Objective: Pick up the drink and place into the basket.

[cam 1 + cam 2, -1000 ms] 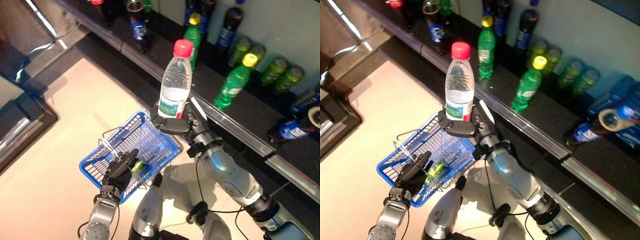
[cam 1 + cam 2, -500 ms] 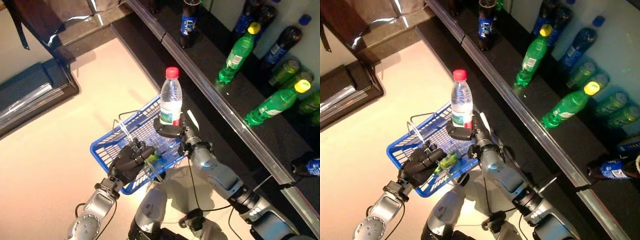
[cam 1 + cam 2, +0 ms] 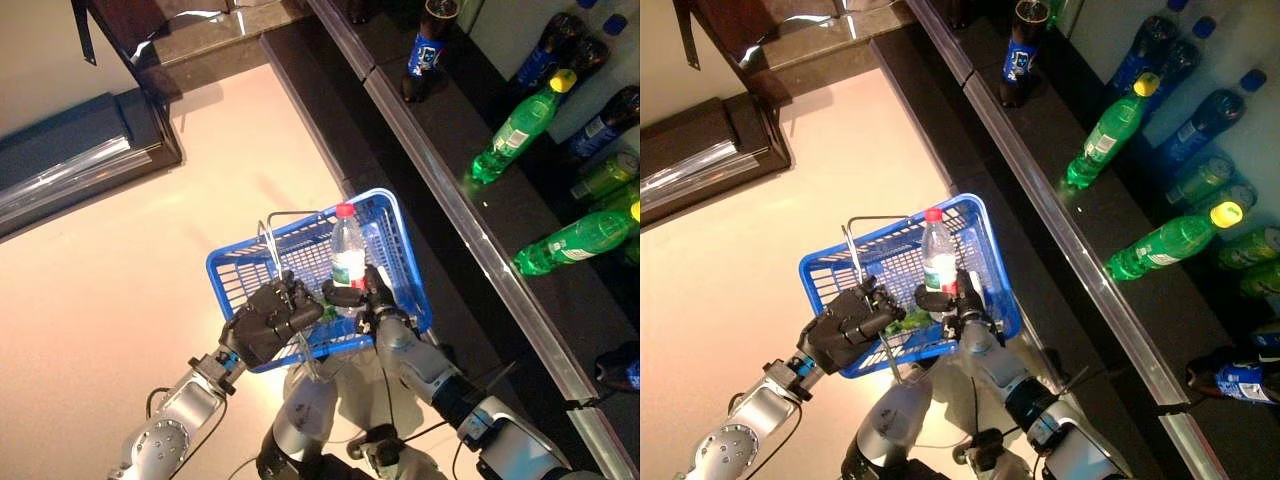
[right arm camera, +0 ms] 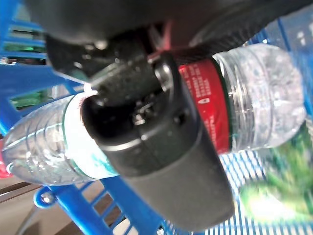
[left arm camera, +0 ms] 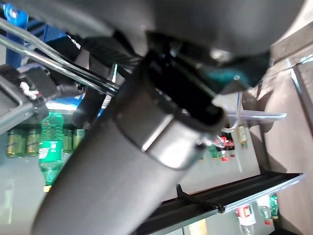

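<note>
The right hand (image 3: 362, 297) grips a clear water bottle (image 3: 347, 259) with a red cap, held upright inside the blue basket (image 3: 401, 250). The left hand (image 3: 266, 320) is clenched on the basket's wire handle (image 3: 268, 240).

A shop: shelf (image 3: 470, 215) stocked with drink bottles (image 3: 515, 130), blue shopping basket (image 3: 395, 250).

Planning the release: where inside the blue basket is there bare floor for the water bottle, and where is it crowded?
Free: the blue wire basket's far half, mesh floor between the red-capped clear water bottle and the far rim. Crowded: the near side, where a green item lies, the left hand grips the wire handle, and the right hand is shut on the bottle.
</note>
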### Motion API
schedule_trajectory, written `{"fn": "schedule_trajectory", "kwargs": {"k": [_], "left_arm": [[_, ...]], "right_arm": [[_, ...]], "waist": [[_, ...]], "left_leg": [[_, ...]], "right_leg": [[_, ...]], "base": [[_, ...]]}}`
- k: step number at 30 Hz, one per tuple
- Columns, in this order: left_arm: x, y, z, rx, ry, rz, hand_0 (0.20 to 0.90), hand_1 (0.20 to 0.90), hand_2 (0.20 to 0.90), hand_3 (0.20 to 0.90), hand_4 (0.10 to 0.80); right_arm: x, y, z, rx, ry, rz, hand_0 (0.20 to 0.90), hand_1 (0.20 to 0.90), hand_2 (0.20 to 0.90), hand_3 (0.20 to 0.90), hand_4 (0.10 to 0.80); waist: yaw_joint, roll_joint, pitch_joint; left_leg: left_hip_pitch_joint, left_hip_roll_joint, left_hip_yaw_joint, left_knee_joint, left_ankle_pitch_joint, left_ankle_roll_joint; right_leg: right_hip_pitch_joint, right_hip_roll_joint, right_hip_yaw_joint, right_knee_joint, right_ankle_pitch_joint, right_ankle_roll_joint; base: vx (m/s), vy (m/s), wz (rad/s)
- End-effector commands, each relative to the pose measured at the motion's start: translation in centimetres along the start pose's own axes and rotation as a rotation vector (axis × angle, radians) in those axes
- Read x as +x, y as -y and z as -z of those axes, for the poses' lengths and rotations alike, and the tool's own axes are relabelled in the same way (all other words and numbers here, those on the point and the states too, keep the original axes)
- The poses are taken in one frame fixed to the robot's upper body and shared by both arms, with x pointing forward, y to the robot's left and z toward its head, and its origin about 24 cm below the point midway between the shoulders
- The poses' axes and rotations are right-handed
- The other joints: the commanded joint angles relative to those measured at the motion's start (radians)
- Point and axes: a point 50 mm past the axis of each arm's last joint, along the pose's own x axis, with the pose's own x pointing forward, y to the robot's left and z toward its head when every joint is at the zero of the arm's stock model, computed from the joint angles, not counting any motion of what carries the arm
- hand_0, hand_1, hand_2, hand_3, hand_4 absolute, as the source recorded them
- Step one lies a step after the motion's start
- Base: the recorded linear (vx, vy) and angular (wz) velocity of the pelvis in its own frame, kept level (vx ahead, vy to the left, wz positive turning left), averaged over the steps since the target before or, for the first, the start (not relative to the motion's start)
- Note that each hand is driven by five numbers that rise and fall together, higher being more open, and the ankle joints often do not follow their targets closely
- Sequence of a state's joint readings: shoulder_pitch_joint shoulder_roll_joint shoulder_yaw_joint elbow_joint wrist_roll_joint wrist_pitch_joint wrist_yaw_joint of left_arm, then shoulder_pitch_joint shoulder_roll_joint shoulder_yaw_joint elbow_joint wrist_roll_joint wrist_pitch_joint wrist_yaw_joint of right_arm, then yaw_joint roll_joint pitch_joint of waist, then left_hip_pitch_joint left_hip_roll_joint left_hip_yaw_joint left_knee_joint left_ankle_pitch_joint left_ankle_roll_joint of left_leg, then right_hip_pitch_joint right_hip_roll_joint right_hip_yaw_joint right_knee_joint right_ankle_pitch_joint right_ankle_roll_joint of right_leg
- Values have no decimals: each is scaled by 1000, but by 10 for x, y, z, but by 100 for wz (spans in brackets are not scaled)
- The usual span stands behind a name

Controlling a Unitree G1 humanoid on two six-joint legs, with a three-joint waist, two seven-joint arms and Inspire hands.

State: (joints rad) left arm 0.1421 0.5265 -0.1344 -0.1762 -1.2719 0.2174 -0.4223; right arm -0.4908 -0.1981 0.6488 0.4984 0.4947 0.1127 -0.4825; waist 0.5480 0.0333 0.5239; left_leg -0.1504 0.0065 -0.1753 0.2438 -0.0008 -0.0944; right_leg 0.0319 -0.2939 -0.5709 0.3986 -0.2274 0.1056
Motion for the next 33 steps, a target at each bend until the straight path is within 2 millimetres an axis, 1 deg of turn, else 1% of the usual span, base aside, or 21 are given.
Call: {"fn": "schedule_trajectory", "kwargs": {"k": [1, 5, 8, 11, 12, 16, 18, 24, 26, 28, 31, 32, 33], "left_arm": [[17, 105, -50, 143, 258, 751, 300, 300, 300, 200, 100], [19, 108, -51, 139, 256, 786, 300, 300, 300, 200, 100], [19, 110, -50, 140, 252, 810, 300, 300, 300, 200, 100], [21, 112, -50, 172, 245, 808, 300, 300, 300, 200, 100], [22, 112, -50, 172, 244, 809, 300, 300, 300, 200, 100], [24, 112, -51, 166, 236, 805, 300, 300, 300, 200, 100], [23, 112, -52, 162, 233, 806, 300, 300, 300, 200, 100], [25, 116, -53, 175, 225, 818, 300, 300, 300, 200, 100], [25, 117, -55, 181, 217, 821, 300, 300, 300, 200, 100], [25, 117, -56, 182, 215, 822, 300, 300, 300, 200, 100], [26, 118, -56, 182, 212, 818, 300, 300, 300, 200, 100], [27, 117, -57, 179, 206, 813, 300, 300, 300, 200, 100], [27, 117, -57, 180, 205, 813, 300, 300, 300, 200, 100]], "right_arm": [[-4, -41, -65, 174, 261, -151, 300, 300, 300, 200, 100], [-1, -47, -40, 247, 110, -206, 300, 300, 300, 200, 100], [-1, -50, -28, 316, 48, -241, 300, 300, 300, 200, 100], [2, -54, -21, 433, -15, -288, 300, 300, 300, 200, 100], [2, -54, -21, 432, -14, -290, 300, 300, 300, 200, 100], [6, -57, -13, 642, -132, -347, 300, 300, 300, 200, 100], [8, -56, -8, 717, -179, -360, 300, 300, 300, 200, 100], [9, -62, -8, 760, -230, -410, 300, 300, 300, 200, 100], [12, -60, -11, 846, -269, -417, 300, 300, 300, 200, 100], [15, -58, -13, 872, -278, -402, 300, 300, 300, 200, 100], [21, -50, -17, 924, -298, -372, 300, 300, 300, 200, 100], [24, -45, -18, 943, -304, -356, 392, 392, 392, 307, 207], [24, -45, -18, 943, -304, -356, 436, 436, 436, 359, 259]], "waist": [[-20, -10, -102], [-22, -4, -92], [-22, -2, -85], [-19, 2, -76], [-19, 2, -76], [-11, 5, -66], [-6, 7, -64], [3, 4, -56], [7, 2, -54], [10, 1, -53], [13, -2, -54], [16, -5, -56], [16, -5, -55]], "left_leg": [[-109, -66, 25, 115, -29, 19], [-114, -66, 25, 101, -23, 19], [-118, -66, 26, 96, -21, 19], [-122, -68, 23, 88, -16, 19], [-122, -68, 23, 87, -16, 19], [-125, -73, 17, 78, -12, 24], [-125, -75, 15, 72, -9, 27], [-133, -79, 9, 58, -2, 33], [-134, -80, 7, 55, -1, 36], [-134, -81, 6, 52, -1, 38], [-133, -81, 4, 47, 0, 41], [-131, -80, 3, 45, -1, 42], [-131, -80, 3, 45, -1, 42]], "right_leg": [[61, 67, -15, -122, 105, -47], [46, 67, -12, -125, 108, -44], [39, 66, -12, -128, 110, -42], [30, 65, -15, -130, 115, -39], [30, 65, -15, -129, 115, -39], [18, 61, -21, -122, 117, -36], [19, 59, -27, -122, 118, -35], [4, 55, -36, -119, 126, -27], [0, 54, -41, -113, 129, -25], [-1, 55, -44, -113, 130, -24], [-7, 52, -47, -107, 132, -20], [-9, 50, -50, -102, 132, -18], [-9, 50, -50, -102, 132, -18]], "base": [[0, 0, 0], [-9, 0, 2], [-11, 0, 1], [0, 0, 0], [0, 0, 0], [7, -2, 3], [20, 6, 8], [17, -7, 7], [35, -17, 2], [14, 1, 2], [15, 2, 1], [44, 5, 4], [54, 2, 4]]}}
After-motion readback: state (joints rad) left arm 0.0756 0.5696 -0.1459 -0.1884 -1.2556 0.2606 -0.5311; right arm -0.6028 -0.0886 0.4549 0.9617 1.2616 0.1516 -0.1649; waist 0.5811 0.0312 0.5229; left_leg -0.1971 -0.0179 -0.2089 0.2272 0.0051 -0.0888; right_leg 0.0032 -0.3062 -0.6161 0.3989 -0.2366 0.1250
